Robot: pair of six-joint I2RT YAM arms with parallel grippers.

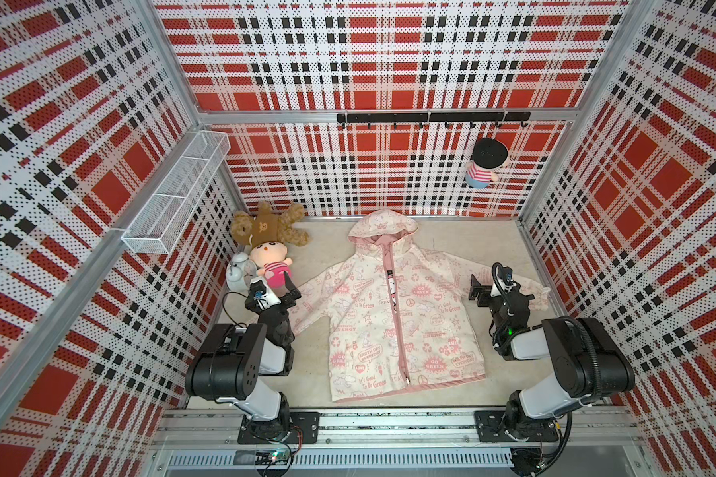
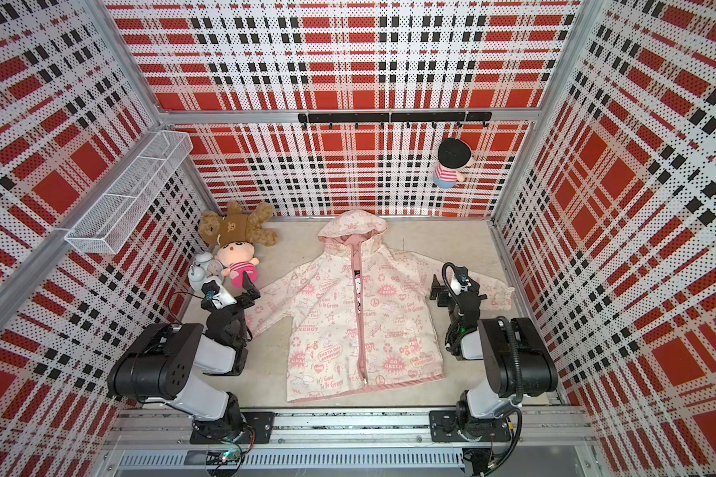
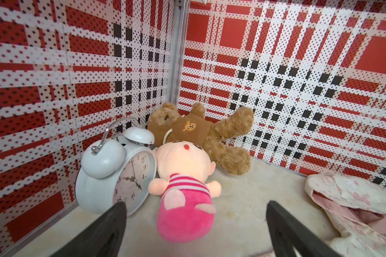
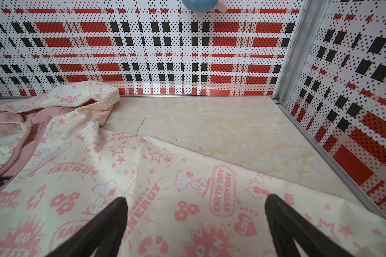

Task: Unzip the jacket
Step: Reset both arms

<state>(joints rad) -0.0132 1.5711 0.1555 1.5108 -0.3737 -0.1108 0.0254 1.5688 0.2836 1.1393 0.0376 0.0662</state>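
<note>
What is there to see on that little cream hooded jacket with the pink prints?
The cream hooded jacket looks like thin, small-sized fabric covered in pink cartoon and slogan prints, with pink lining and a pink hem. It lies flat, front up, on the beige tabletop, with its sleeves spread and its hood at the far end. Its pink zipper is closed from hem to chest and open at the neck. Nothing grips it.

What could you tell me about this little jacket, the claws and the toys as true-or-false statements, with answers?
1. The jacket lies front up, mostly zipped. True.
2. The right gripper pinches the zipper pull. False: it hangs open over a sleeve, holding nothing.
3. The left gripper is open near the pink plush doll. True.
4. The teddy bear hangs from the hook rail. False: it lies on the table; a striped-shirt doll hangs there.
</note>
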